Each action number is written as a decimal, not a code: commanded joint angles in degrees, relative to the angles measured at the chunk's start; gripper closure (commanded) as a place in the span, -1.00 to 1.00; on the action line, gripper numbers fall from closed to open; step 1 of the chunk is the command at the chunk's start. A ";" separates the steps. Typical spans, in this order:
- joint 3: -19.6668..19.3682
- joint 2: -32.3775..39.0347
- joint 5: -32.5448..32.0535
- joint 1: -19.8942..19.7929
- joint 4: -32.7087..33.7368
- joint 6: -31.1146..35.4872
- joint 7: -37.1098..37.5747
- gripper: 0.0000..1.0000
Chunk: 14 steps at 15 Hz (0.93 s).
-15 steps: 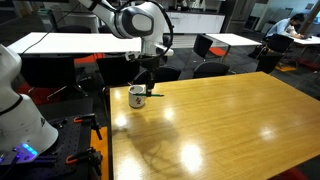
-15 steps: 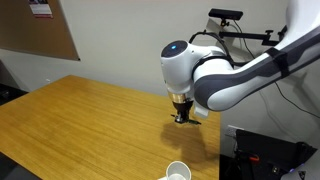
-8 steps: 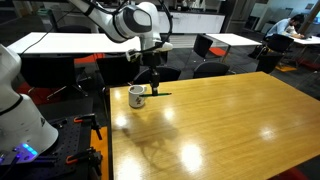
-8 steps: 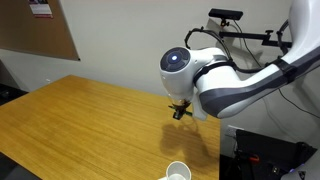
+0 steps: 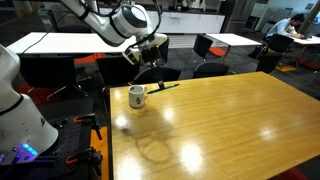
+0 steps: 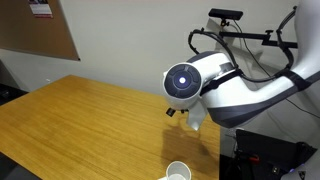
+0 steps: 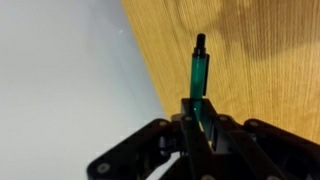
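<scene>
In an exterior view: pincer [image 5: 152,80] clenched on a green black-tipped plastic marker [image 5: 166,87], above the wooden surface [image 5: 220,120] near its corner, beside a white ceramic mug [image 5: 137,96]. In an exterior view: mug [image 6: 177,172] by the surface's edge. Wrist view: marker [image 7: 199,72] grasped over the surface's edge.

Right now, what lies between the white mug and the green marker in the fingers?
Nothing: in an exterior view only bare table shows between the mug and the marker.
</scene>
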 commanded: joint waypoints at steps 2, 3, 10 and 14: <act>1.36 -1.89 -7.39 1.14 -2.01 -2.63 12.94 0.94; 1.62 -1.85 -8.72 1.39 -2.16 -3.21 15.53 0.94; 3.45 -1.16 -11.86 3.45 -2.90 -7.77 33.93 0.94; 4.37 -0.92 -11.55 4.33 -3.47 -8.48 40.95 0.94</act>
